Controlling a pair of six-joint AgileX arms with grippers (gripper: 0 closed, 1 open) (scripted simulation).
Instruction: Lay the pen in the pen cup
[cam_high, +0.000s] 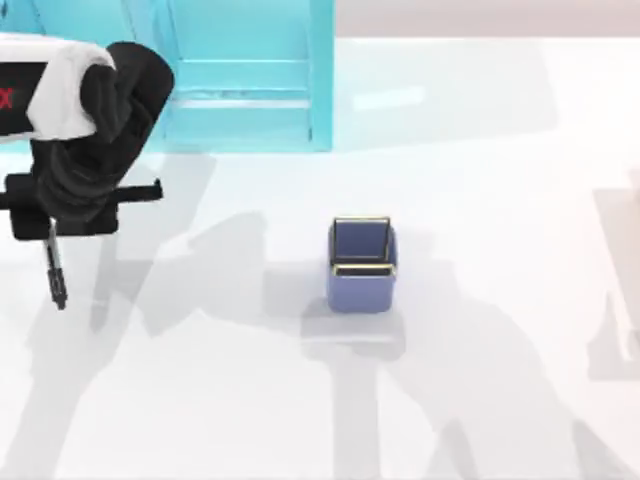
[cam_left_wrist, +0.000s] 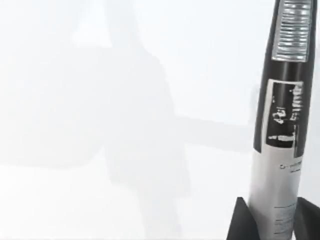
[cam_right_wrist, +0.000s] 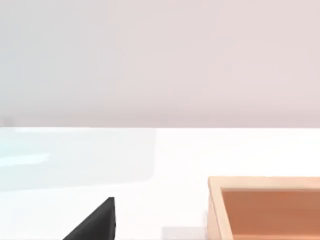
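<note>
The pen (cam_high: 55, 272), a thin black stick, hangs over the left side of the table with my left gripper (cam_high: 48, 232) shut on its upper end. In the left wrist view the pen (cam_left_wrist: 284, 125) shows as a black and silver barrel clamped between the two dark fingertips (cam_left_wrist: 240, 224) of that gripper (cam_left_wrist: 274, 226). The pen cup (cam_high: 362, 285), blue with a thin yellowish rim, stands near the table's middle, well to the right of the pen. One dark fingertip (cam_right_wrist: 97, 222) of my right gripper pokes into the right wrist view.
A large turquoise shelf unit (cam_high: 240, 80) stands at the back left, behind the left arm. A shallow wooden tray (cam_right_wrist: 265, 186) lies on the table in the right wrist view. White tabletop stretches between the pen and the cup.
</note>
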